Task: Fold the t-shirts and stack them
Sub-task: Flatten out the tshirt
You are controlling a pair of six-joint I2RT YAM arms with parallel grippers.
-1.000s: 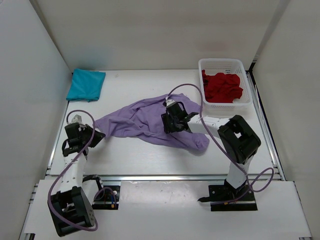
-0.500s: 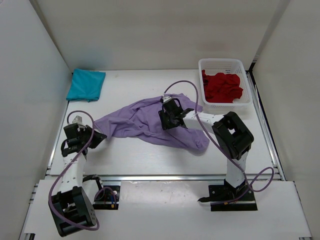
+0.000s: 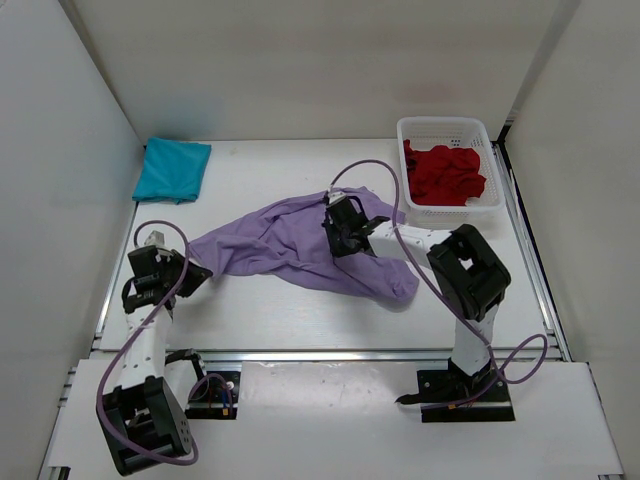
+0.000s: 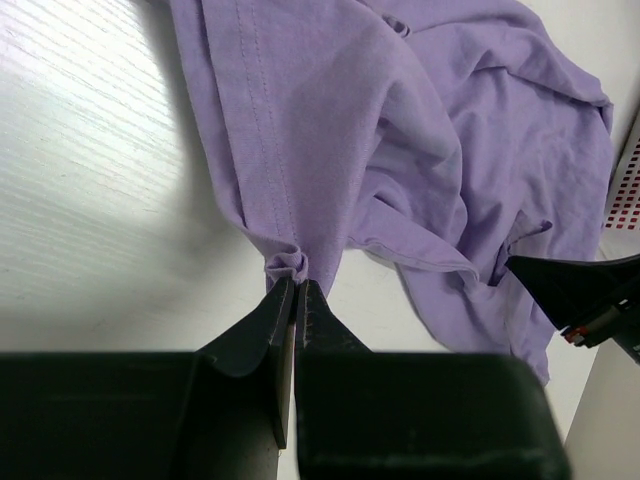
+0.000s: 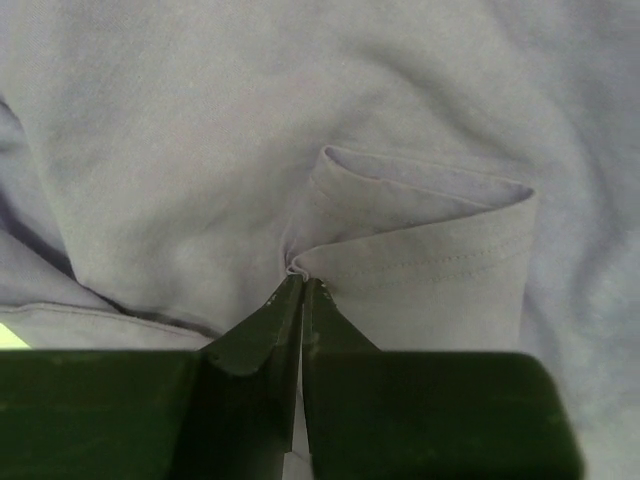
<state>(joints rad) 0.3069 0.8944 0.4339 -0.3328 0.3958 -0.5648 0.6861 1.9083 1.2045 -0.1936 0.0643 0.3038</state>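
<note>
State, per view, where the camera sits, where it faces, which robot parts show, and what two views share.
Top external: above and behind the robot, looking down at the table; left arm and right arm show.
Left wrist: on its arm, facing along the left claw across the lavender shirt.
Right wrist: likewise, along the right claw, close on cloth.
Shared: both wrists see that shirt.

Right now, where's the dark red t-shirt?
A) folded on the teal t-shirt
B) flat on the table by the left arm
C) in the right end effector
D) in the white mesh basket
D: the dark red t-shirt lies crumpled inside the white mesh basket at the table's far right, while the right end effector pinches the lavender t-shirt instead.
</note>
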